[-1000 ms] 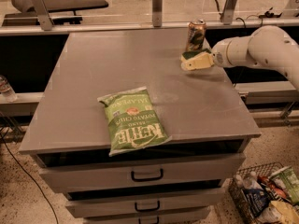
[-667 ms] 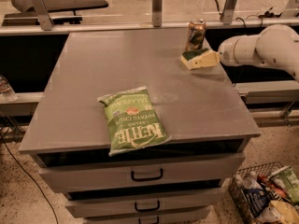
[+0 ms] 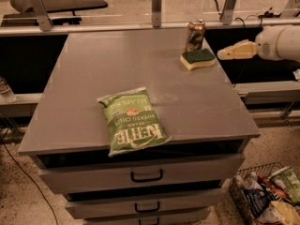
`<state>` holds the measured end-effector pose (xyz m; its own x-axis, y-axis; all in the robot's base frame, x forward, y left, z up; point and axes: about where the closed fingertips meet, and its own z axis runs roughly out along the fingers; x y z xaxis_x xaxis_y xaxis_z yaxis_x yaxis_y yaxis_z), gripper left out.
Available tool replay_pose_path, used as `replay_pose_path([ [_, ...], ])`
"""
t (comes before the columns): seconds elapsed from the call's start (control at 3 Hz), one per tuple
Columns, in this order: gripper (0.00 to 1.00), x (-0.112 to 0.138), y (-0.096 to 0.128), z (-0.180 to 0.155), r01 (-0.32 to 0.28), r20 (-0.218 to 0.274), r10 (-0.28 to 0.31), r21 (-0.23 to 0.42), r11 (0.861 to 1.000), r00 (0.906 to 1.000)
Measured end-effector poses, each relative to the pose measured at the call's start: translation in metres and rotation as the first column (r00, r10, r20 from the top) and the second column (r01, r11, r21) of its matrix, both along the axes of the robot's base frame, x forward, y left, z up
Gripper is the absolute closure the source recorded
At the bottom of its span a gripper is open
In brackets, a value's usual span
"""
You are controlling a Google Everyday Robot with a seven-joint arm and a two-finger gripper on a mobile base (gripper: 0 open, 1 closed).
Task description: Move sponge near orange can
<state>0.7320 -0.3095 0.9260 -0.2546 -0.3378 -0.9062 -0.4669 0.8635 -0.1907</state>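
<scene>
The sponge (image 3: 198,58), pale yellow with a dark green top, lies flat on the grey table (image 3: 93,78) near its far right edge. The orange can (image 3: 195,35) stands upright just behind it, almost touching. My gripper (image 3: 224,55) is to the right of the sponge, past the table's right edge, apart from the sponge and holding nothing. Its cream fingers (image 3: 236,50) point left toward the sponge and are wide open.
A green Kettle chip bag (image 3: 131,119) lies near the table's front edge, left of centre. Drawers (image 3: 145,175) sit under the tabletop. A wire basket of snack packs (image 3: 267,198) stands on the floor at the lower right. A rail with posts runs behind the table.
My gripper has let go of the sponge and pulled back to the right, off the table's edge. The sponge stays flat next to the can.
</scene>
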Motion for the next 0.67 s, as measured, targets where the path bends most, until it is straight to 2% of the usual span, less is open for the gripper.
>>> replay_pose_path([
  [0.33,0.00,-0.0268,-0.0296,0.0246,-0.040,0.033,0.039,0.034,0.999,0.9987],
  [0.67,0.00,-0.0313,-0.0268,0.0267,-0.064,0.023,0.063,0.033,0.997,0.9977],
])
